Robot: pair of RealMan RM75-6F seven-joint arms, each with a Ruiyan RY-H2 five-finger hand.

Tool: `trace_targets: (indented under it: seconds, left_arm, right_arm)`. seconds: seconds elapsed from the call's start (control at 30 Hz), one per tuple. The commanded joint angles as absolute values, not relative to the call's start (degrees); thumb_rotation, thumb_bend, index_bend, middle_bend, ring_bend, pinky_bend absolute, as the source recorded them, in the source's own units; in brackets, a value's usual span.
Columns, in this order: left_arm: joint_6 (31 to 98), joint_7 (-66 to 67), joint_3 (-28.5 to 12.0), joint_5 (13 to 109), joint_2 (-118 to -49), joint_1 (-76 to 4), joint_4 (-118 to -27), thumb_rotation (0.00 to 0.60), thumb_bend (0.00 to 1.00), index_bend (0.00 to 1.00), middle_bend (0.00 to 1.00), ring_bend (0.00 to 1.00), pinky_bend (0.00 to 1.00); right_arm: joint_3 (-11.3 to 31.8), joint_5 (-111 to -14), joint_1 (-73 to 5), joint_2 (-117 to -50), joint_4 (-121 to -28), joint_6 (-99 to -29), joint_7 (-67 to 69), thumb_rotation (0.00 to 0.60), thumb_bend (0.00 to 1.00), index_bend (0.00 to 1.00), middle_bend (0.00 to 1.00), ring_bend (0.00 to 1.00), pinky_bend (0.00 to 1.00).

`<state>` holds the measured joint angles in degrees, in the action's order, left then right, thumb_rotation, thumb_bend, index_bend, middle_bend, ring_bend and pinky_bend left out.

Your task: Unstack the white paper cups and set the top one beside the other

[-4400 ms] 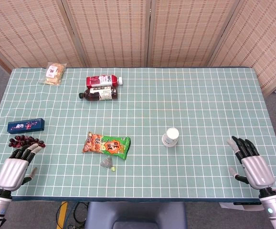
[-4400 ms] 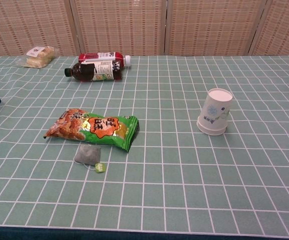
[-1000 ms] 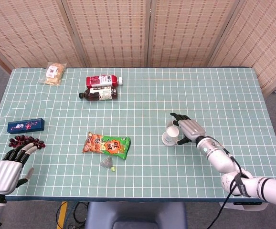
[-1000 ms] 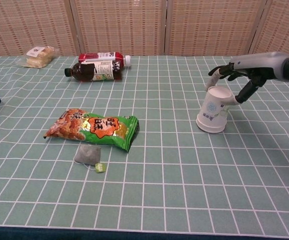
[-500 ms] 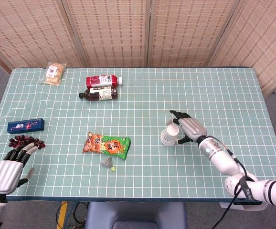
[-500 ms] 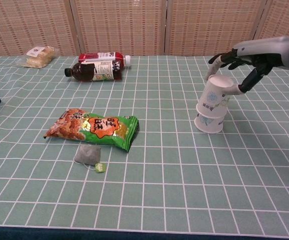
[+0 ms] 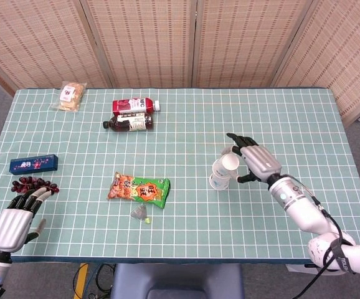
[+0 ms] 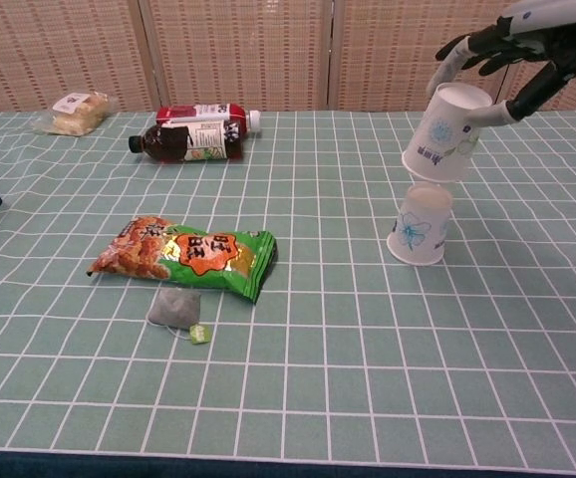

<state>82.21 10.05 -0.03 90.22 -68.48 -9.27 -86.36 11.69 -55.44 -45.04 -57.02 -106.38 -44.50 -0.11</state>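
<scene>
Your right hand [image 8: 527, 45] fingers grip the top cup [image 8: 445, 131], lifted clear above the bottom cup [image 8: 420, 224]; next, set it down beside.

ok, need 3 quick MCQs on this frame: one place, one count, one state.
1. Where is the lifted cup?
A. beside the snack bag
B. above the lower cup
C. beside the bottles

2. How many bottles lie on the table?
A. one
B. two
C. four

3. The right hand is:
A. holding the lifted cup
B. resting flat on the table
C. pressing the tea bag

Answers:
1 B, it hangs tilted just over the lower cup.
2 B, a red and a dark one lie side by side.
3 A, its fingers wrap the cup.
</scene>
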Motion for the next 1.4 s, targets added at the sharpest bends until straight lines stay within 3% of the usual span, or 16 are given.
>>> trace_targets:
  seconds: [0.03, 0.5, 1.4]
  left_arm:
    - [81.89, 10.23, -0.08, 89.98, -68.66, -9.42, -86.17, 0.600, 0.40, 0.21, 0.17, 0.14, 0.20]
    - [79.82, 11.60, -0.21, 88.50, -69.84, -10.16, -85.23, 0.600, 0.40, 0.21, 0.17, 0.14, 0.20]
    - [80.34, 11.14, 0.20, 88.91, -69.51, -10.11, -85.83, 0.600, 0.40, 0.21, 0.17, 0.14, 0.20]
  right_arm:
    - [12.09, -56.62, -43.52, -54.69, -107.80, -45.29, 1.48, 0.600, 0.41, 0.32, 0.00, 0.00, 0.00]
    - [9.01, -64.51, -37.47, -52.11, -103.78, -43.87, 9.44, 0.600, 0.41, 0.32, 0.00, 0.00, 0.00]
    - [6.43, -70.81, -37.53, -66.23, -83.59, -36.18, 19.46, 0.600, 0.41, 0.32, 0.00, 0.00, 0.00]
